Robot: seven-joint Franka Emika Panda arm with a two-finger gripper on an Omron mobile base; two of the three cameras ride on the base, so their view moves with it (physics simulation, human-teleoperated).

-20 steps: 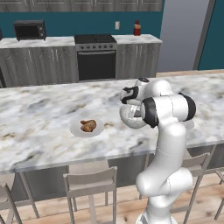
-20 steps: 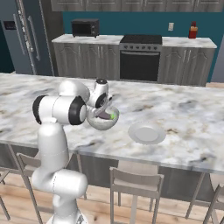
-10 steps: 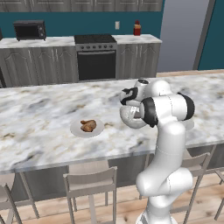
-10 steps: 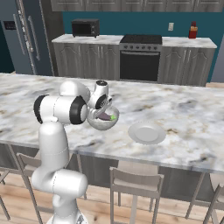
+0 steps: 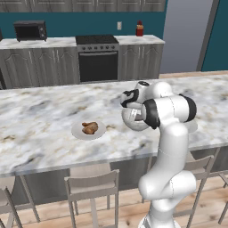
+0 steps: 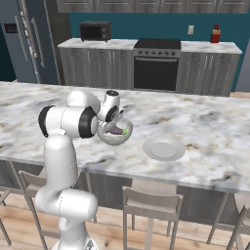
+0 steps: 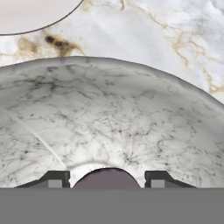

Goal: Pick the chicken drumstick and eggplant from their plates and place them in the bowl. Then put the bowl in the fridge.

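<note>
The big marble desk [image 5: 40, 120] was seen stretching across the kitchen, with the white arm bent low over its near side. On the desk, the bowl [image 6: 115, 134] was found right under the jaws [image 7: 106, 178], and in the hand view its speckled inside was spread out just past the two dark tips. The eggplant [image 6: 117, 130] was seen lying inside the bowl, dark purple with its green end pointed toward the bare plate [image 6: 163, 148] close by. In the hand view a rounded purple-grey shape was seen between the tips. The jaws were held about half open, but whether the eggplant was gripped or already let go could not be told. The chicken drumstick [image 5: 90, 128] was left on its own plate [image 5: 78, 132], well apart from the bowl, off to the arm's left side. Its long side was laid roughly across the desk. A reach to the left was judged to be needed next.
</note>
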